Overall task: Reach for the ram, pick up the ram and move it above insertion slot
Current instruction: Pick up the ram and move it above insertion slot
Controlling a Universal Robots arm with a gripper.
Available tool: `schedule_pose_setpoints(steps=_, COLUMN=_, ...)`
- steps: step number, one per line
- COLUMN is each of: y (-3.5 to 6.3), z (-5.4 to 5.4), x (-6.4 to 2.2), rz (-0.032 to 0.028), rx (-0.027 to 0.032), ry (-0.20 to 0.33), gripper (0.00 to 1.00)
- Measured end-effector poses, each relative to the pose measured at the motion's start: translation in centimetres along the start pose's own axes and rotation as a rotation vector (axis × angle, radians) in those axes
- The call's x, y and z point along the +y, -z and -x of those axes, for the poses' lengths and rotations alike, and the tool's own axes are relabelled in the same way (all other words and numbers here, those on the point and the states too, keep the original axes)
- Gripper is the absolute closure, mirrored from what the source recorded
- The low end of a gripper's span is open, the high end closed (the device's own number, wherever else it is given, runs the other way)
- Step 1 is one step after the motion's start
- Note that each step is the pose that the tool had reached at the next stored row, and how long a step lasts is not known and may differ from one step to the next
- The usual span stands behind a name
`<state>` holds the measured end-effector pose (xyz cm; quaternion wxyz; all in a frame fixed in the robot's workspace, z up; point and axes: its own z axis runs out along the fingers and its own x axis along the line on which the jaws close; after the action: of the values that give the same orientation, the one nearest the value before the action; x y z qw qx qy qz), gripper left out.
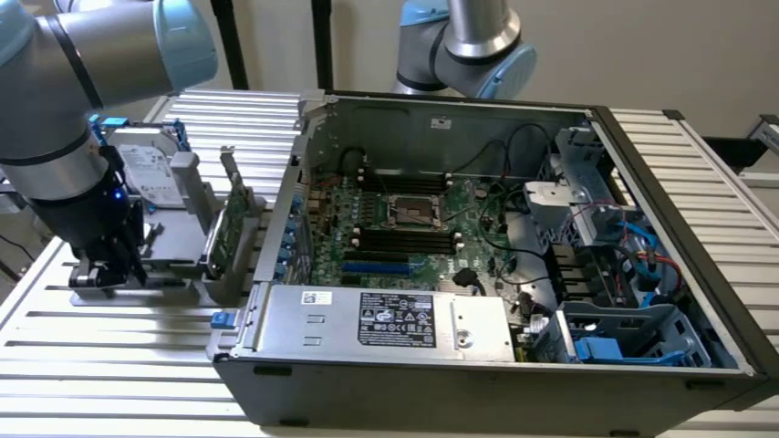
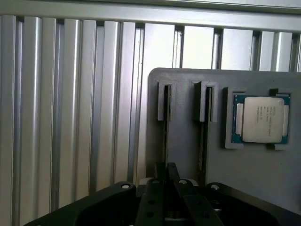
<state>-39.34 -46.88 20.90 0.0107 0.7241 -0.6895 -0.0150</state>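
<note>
In the wrist view the ram (image 2: 165,127) shows edge-on as a thin dark strip standing in a slot of a grey holder (image 2: 183,150). My gripper (image 2: 166,173) sits over the near end of that strip, its two black fingers (image 2: 160,175) drawn close together. In the exterior view the gripper (image 1: 104,272) is low on the holder (image 1: 146,294) at the exterior view's left, outside the open computer case. The dark memory slots (image 1: 408,239) lie on the motherboard inside the case.
A second thin stick (image 2: 204,132) stands in the neighbouring slot, with a processor chip (image 2: 261,118) seated beside it. A green expansion card (image 1: 232,228) stands between the gripper and the case wall, and a hard drive (image 1: 149,169) with blue rails stands behind the gripper. Another arm (image 1: 469,46) is behind the case.
</note>
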Motion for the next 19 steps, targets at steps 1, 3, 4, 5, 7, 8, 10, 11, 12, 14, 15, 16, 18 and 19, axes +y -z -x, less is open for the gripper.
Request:
schedule_pose_setpoints(steps=1, y=0.32, z=0.0, x=0.01, rz=0.0008, rx=0.0, ry=0.0, gripper=0.86)
schedule_pose_setpoints(steps=3, y=1.18, z=0.0, x=0.04, rz=0.0024, rx=-0.0001, ry=0.0, gripper=0.86)
schedule_pose_setpoints(steps=4, y=1.63, z=0.0, x=0.06, rz=0.0033, rx=-0.0001, ry=0.0, gripper=0.86)
schedule_pose_setpoints(steps=5, y=2.09, z=0.0, x=0.06, rz=0.0039, rx=-0.0002, ry=-0.001, gripper=0.86)
schedule_pose_setpoints(steps=7, y=2.99, z=0.0, x=0.07, rz=0.0047, rx=-0.0002, ry=-0.001, gripper=0.86)
schedule_pose_setpoints(steps=8, y=3.44, z=0.0, x=0.07, rz=0.0049, rx=-0.0003, ry=-0.001, gripper=0.86)
schedule_pose_setpoints(steps=10, y=4.34, z=0.0, x=0.07, rz=0.0053, rx=-0.0003, ry=-0.001, gripper=0.86)
schedule_pose_setpoints(steps=11, y=4.79, z=0.0, x=0.06, rz=0.0055, rx=-0.0002, ry=-0.001, gripper=0.86)
schedule_pose_setpoints(steps=12, y=5.24, z=0.0, x=0.05, rz=0.0055, rx=-0.0003, ry=-0.001, gripper=0.86)
schedule_pose_setpoints(steps=14, y=6.19, z=0.0, x=-0.01, rz=0.0056, rx=-0.0003, ry=-0.001, gripper=0.86)
schedule_pose_setpoints(steps=15, y=6.63, z=0.0, x=-0.07, rz=0.0055, rx=-0.0004, ry=-0.001, gripper=0.86)
schedule_pose_setpoints(steps=16, y=7.09, z=0.0, x=-0.15, rz=0.0056, rx=-0.0003, ry=-0.001, gripper=0.86)
schedule_pose_setpoints(steps=18, y=8.0, z=0.0, x=-0.41, rz=0.0055, rx=-0.0003, ry=-0.001, gripper=0.86)
schedule_pose_setpoints(steps=19, y=8.45, z=0.0, x=-0.57, rz=0.0055, rx=-0.0003, ry=-0.001, gripper=0.86)
